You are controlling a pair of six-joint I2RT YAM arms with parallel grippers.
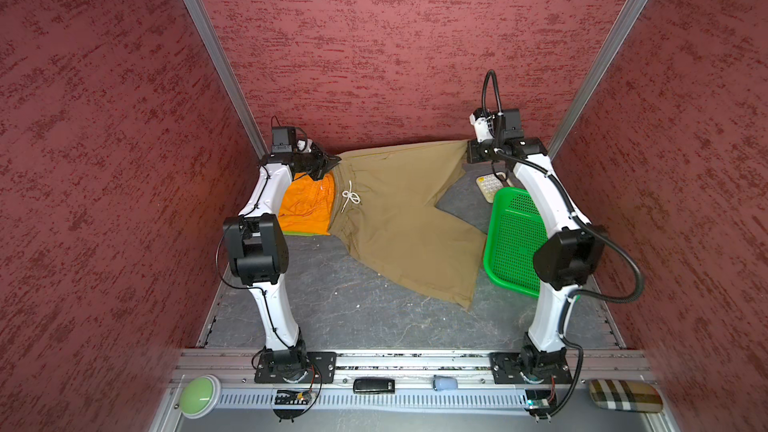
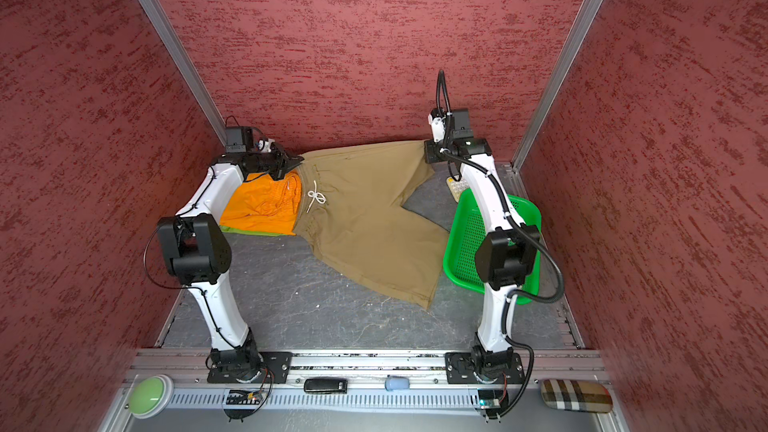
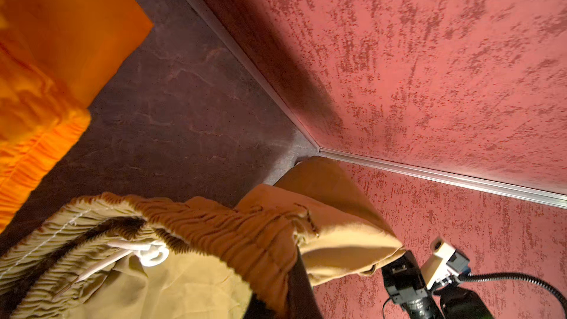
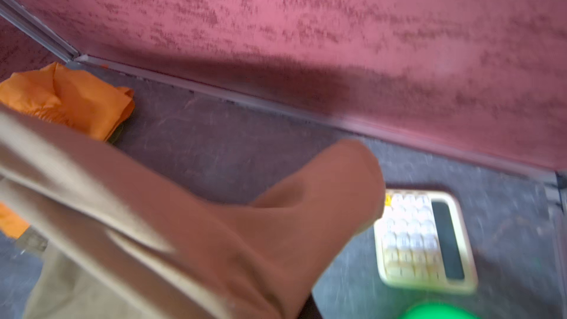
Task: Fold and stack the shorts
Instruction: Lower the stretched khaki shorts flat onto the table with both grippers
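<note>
Khaki cloth first: shows the khaki shorts (image 1: 399,222) unfolded and spread across the middle of both top views, waistband and white drawstring (image 1: 351,197) toward the left, legs toward the right and lower right. Raised along the far edge, upper centre of the frame, stretched between two pinches. Draped lower down on the grey counter (image 1: 332,309), with one leg's hem just beside the green basket (image 1: 515,234).

Clamped shut on the waistband corner at upper left: the left gripper (image 1: 334,160). Clamped shut on the far leg's hem at upper right: the right gripper (image 1: 471,151), largely hidden by wrist and cloth in the top views, the hold judged from the taut edge and from cloth filling the right wrist view.

Looks like two of three done. Left of centre, partly under the khaki waistband: the orange shorts (image 1: 305,205), folded into a compact block. Beneath that, visible only as a thin strip along the lower edge: the lime green shorts (image 1: 299,233); fold quality there impossible to tell.

Left to do, on this reading: fold the khaki pair, then set it on the orange block to finish the stack. Probably at the straightening stage before a first fold.

Off to the right, behind the basket: a pale calculator (image 1: 488,187), no part of the job.
</note>
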